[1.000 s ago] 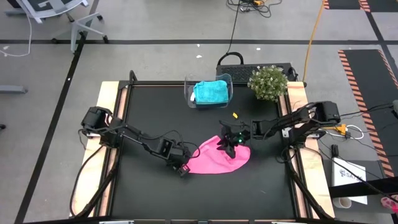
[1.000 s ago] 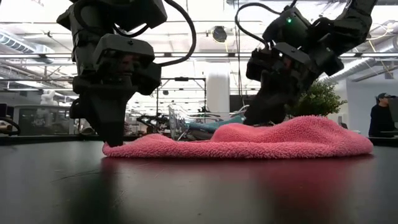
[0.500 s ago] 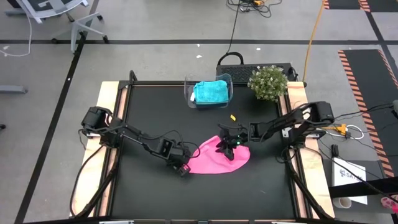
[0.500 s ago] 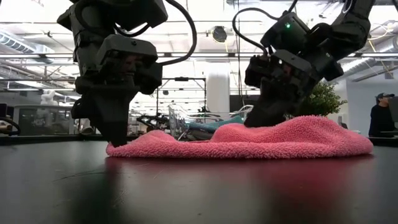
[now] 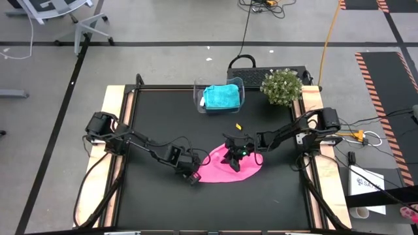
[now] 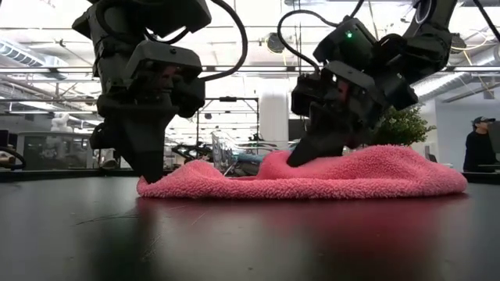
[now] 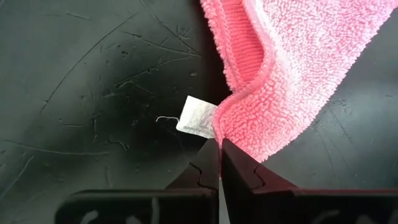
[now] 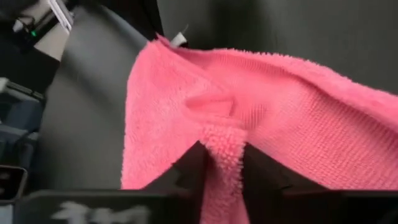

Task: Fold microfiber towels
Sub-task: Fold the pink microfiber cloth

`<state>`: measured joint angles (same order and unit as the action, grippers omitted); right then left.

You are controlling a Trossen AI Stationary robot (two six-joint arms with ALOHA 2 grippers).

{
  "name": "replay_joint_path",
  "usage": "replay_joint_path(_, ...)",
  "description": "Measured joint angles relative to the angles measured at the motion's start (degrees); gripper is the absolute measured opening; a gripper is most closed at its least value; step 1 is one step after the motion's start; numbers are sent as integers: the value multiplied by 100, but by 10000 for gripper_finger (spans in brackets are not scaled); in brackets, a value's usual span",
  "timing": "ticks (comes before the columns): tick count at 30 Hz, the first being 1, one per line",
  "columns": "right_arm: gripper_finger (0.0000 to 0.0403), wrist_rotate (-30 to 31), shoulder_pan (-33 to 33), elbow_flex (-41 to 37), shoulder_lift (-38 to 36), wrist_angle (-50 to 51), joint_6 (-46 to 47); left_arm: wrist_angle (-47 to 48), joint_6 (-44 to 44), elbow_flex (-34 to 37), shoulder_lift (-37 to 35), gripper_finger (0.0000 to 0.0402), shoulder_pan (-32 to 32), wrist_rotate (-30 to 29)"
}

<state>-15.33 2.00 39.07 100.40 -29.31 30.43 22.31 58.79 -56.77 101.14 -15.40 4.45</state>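
A bright pink towel [image 5: 230, 166] lies spread on the black table, a small white tag [image 7: 198, 118] at its left end. My left gripper [image 5: 194, 176] stands at that end, shut on the towel. My right gripper [image 5: 233, 160] is down on the towel's far middle, shut on a raised ridge of it. A teal towel [image 5: 221, 96] lies folded in the clear bin [image 5: 236, 85] at the table's far edge. My left gripper pinches the pink towel's hemmed edge [image 7: 231, 127] right beside the tag, between its two shut fingers [image 7: 239, 168]. It comes from above, slanting steeply down. That end sits low on the table [image 6: 156, 186], and the rest lies flat. My right gripper pinches a narrow raised fold of the towel [image 8: 222, 149] between its two fingers [image 8: 261, 171]. It comes from the table's right, slanting down. The fold stands up a little [image 6: 273, 160]; the towel around it rests on the table.
A potted plant [image 5: 281, 86] stands at the far right corner, next to the bin. A small yellow scrap [image 5: 238, 126] lies on the table beyond the towel. The black table top [image 5: 163, 130] is bare to the left and near side.
My right gripper has moved down and toward the table's left, onto the pink towel's far middle, where the cloth now humps up a little. The towel's left end, in my left gripper, has drawn slightly toward the right.
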Motion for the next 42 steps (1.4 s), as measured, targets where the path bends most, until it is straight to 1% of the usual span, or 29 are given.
replay_joint_path(3, 22, -2, -15, 0, -271, 79, 72, -40, -29, 0, 0, 7, 0, 0)
replay_joint_path(4, 12, -1, -15, 0, -394, 83, 44, -53, -63, 0, 0, 7, 0, 0)
replay_joint_path(6, 9, 2, -15, 2, -707, 197, 43, -88, -129, 0, -22, 4, 0, -2)
replay_joint_path(9, 3, 16, -15, 7, -1216, 383, 22, -145, -281, 0, -273, 5, 0, -56)
replay_joint_path(14, 2, 334, -29, 10, -2083, 910, -65, -38, -429, 5, -1057, 4, 50, -763)
replay_joint_path(21, 1, 337, -223, 9, -3209, 972, 128, 311, -580, 7, -2599, 4, 23, -2148)
replay_joint_path(23, 1, 333, -238, 9, -3531, 1188, 197, 206, -724, -5, -3005, 3, -20, -2539)
replay_joint_path(25, 1, 331, -238, 10, -3795, 1303, 377, 240, -830, 0, -3385, 3, -85, -2800)
replay_joint_path(28, 1, 328, -100, 9, -4103, 1589, 801, 21, -900, -7, -3766, 3, -205, -3024)
replay_joint_path(31, 0, 192, 235, 4, -4275, 1551, 1323, -225, -891, -2, -3873, 2, -429, -3043)
replay_joint_path(35, 0, -7, 781, 2, -4347, 722, 1946, -723, -945, 6, -3847, 2, -791, -2980)
replay_joint_path(37, 0, 9, 965, 11, -4371, 204, 2086, -897, -929, -2, -3837, 2, -910, -3056)
replay_joint_path(39, 0, 52, 1058, 11, -4413, -81, 2197, -1055, -923, 0, -3823, 2, -1007, -3144)
replay_joint_path(40, 0, 156, 1099, 13, -4415, -149, 2270, -1146, -928, 0, -3822, 1, -1048, -3170)
replay_joint_path(42, 0, 283, 1185, 15, -4410, 18, 2433, -1260, -899, 0, -3835, 1, -1148, -3194)
